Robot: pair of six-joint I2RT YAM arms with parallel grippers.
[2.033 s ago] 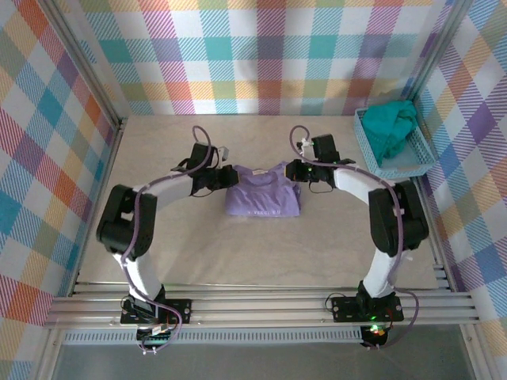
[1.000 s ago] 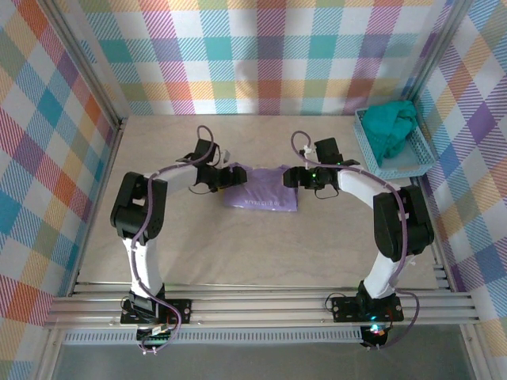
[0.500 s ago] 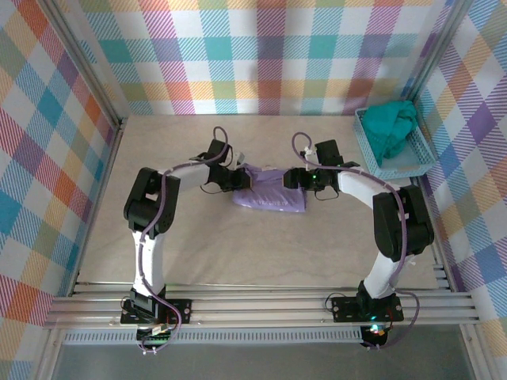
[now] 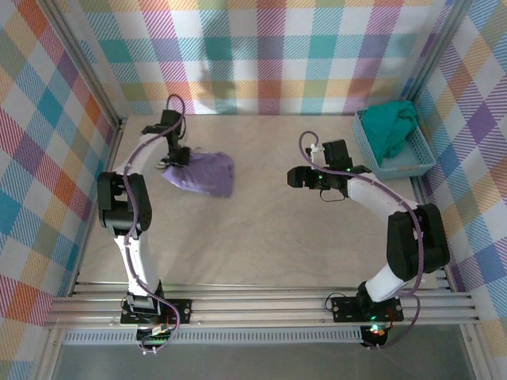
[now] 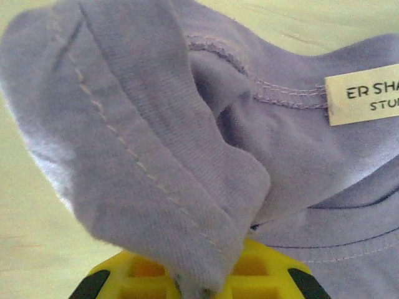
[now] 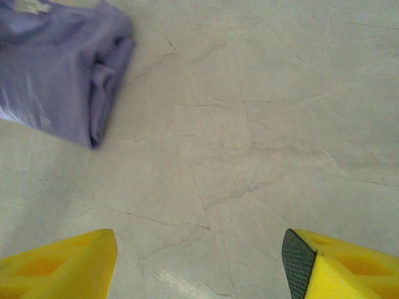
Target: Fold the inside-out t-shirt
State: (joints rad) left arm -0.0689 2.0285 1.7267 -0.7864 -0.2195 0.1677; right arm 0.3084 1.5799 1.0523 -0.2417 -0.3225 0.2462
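The inside-out t-shirt (image 4: 204, 174) is a bunched lavender bundle at the left of the table. My left gripper (image 4: 176, 158) is at its left edge, shut on a stitched hem fold. In the left wrist view that fold of the t-shirt (image 5: 156, 124) drapes over my left gripper (image 5: 199, 283), and a white label (image 5: 365, 93) shows at the right. My right gripper (image 4: 295, 177) stands open over bare table at centre right, well apart from the shirt. In the right wrist view the t-shirt (image 6: 62, 81) lies at the top left, far from my right gripper (image 6: 199, 261).
A light blue basket (image 4: 412, 158) at the back right holds a teal-green garment (image 4: 392, 127). Plaid walls close in the table on three sides. The left arm reaches close to the back left corner.
My left gripper has shut on the shirt's hem and dragged the bundle from the table's middle to the left. The right gripper has opened, with the shirt now away from it.
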